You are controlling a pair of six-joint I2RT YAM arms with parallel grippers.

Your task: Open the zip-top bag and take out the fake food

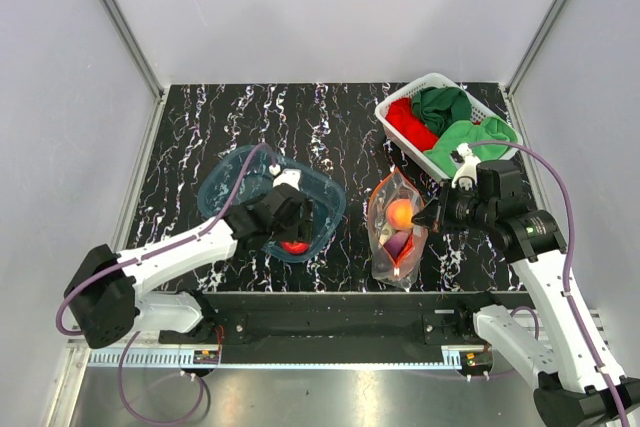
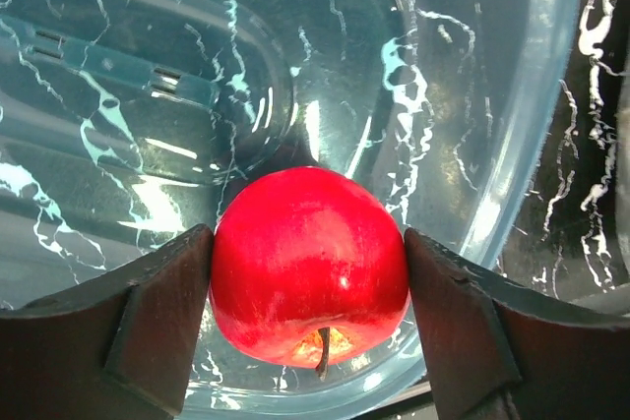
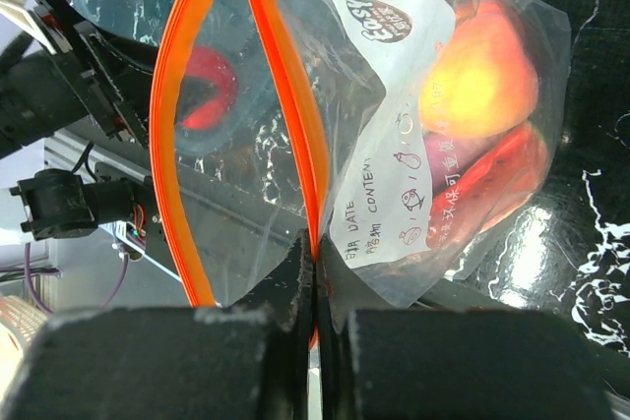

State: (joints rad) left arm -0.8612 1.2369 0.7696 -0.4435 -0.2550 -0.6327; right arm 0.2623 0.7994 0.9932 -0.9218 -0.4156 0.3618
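The clear zip-top bag lies mid-table with its orange zip strip parted open and a white label. An orange-peach fruit shows inside it, also in the right wrist view, over darker red and purple pieces. My right gripper is shut on one side of the zip strip at the bag's right edge. My left gripper is opening at the glossy red apple in the blue tub, at its near edge.
The translucent blue tub sits left of the bag. A white basket with red and green cloths stands at the back right, just behind my right arm. The table's near edge rail runs just below bag and tub.
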